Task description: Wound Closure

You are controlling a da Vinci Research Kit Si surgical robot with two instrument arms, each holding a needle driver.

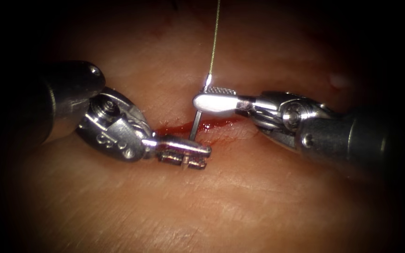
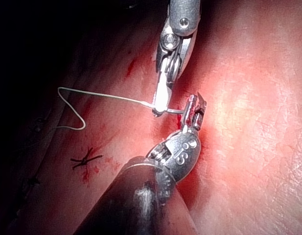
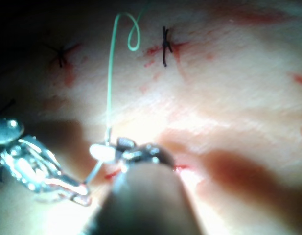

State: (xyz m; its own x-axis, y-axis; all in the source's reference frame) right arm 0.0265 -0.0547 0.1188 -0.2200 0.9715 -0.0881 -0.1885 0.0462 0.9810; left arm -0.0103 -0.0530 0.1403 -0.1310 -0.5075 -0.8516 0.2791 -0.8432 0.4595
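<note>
Left gripper (image 1: 191, 154): comes in from the left, its tip over the cut's near edge; closed on the needle's lower end, near the tip, though the tip itself is hidden between the jaws. It is seen too in the left wrist view (image 2: 194, 113) and the right wrist view (image 3: 77, 191).
Right gripper (image 1: 209, 99): comes in from the right, above the cut; closed on the needle's upper end, by the swage where the thread joins. It also shows from the left wrist camera (image 2: 159, 105) and from its own (image 3: 109, 151).
Needle (image 1: 195, 125): held at both ends – it stands as a short steel bar between the two grippers, crossing the cut; whether any part sits in the tissue cannot be told.
Thread (image 1: 214, 42): pale, rising straight from the right gripper toward the top edge; in the left wrist view it trails off sideways and loops (image 2: 92, 95).
Cut (image 1: 221, 124): a thin line with red fluid (image 1: 172, 129) along it, running left to right between the grippers.
Tissue (image 1: 212, 201): pale pink – in the right wrist view it carries dark knotted stitches (image 3: 165, 45).
</note>
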